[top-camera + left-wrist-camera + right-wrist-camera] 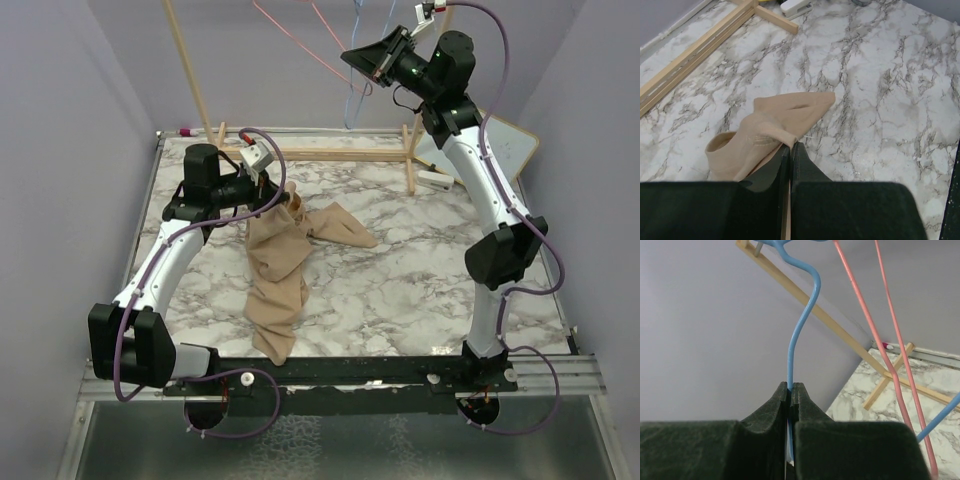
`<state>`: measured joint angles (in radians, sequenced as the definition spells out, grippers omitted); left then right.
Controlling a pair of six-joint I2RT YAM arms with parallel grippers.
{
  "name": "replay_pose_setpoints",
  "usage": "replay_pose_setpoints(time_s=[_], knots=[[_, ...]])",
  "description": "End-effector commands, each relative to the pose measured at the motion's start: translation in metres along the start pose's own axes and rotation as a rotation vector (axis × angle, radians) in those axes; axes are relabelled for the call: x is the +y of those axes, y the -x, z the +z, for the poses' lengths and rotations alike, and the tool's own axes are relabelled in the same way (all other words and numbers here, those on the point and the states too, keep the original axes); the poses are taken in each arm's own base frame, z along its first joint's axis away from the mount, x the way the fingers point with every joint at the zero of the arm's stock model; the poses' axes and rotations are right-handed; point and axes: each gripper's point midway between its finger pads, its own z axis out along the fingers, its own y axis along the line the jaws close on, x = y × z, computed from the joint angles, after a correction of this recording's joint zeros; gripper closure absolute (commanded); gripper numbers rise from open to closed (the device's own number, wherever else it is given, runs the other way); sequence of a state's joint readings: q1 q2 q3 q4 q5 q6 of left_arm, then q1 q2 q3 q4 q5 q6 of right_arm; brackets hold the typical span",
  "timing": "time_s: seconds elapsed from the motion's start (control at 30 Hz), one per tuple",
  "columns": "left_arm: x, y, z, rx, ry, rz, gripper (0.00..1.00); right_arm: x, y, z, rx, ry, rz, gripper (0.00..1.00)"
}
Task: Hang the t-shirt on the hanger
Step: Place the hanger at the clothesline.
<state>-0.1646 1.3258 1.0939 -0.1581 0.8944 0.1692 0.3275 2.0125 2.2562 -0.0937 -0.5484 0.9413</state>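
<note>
The tan t-shirt (280, 265) lies crumpled on the marble table, trailing toward the near edge. My left gripper (283, 195) is shut on an upper edge of it; in the left wrist view the fabric (765, 132) is pinched at the gripper (791, 145) tips. My right gripper (362, 62) is raised high at the back and is shut on the light-blue wire hanger (352, 100). In the right wrist view the blue wire (799, 330) rises out of the closed gripper (790, 386) toward the wooden rack.
A pink wire hanger (300, 45) hangs beside the blue one, seen also in the right wrist view (875, 335). A wooden rack (330, 152) stands along the table's back. A white object (436, 180) lies by the rack's right foot.
</note>
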Motion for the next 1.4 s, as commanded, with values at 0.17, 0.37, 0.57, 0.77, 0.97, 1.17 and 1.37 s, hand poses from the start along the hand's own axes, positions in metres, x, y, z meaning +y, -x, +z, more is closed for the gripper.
replay_pose_setpoints(time_s=[0.17, 0.37, 0.57, 0.77, 0.97, 1.17, 1.37], knots=[[-0.004, 0.009, -0.003, -0.033, -0.01, 0.022, 1.0, 0.022, 0.037, 0.002, -0.144, 0.162, 0.047, 0.99], [-0.003, 0.009, -0.002, -0.036, -0.012, 0.014, 1.0, 0.011, 0.05, 0.004, -0.19, 0.189, 0.128, 0.99], [-0.005, 0.007, -0.003, -0.037, -0.011, 0.006, 1.0, -0.005, 0.058, 0.008, -0.228, 0.201, 0.191, 0.99], [-0.008, 0.006, -0.003, -0.045, -0.014, -0.007, 1.0, -0.02, 0.066, 0.011, -0.251, 0.208, 0.217, 0.99], [-0.008, 0.005, -0.003, -0.045, -0.017, -0.01, 1.0, -0.019, 0.071, 0.009, -0.261, 0.22, 0.196, 0.99], [-0.009, 0.002, -0.003, -0.038, -0.022, -0.013, 1.0, -0.004, 0.073, 0.0, -0.253, 0.239, 0.161, 0.99], [-0.009, 0.001, -0.002, -0.036, -0.03, -0.015, 1.0, -0.002, 0.078, 0.0, -0.259, 0.252, 0.164, 0.99]])
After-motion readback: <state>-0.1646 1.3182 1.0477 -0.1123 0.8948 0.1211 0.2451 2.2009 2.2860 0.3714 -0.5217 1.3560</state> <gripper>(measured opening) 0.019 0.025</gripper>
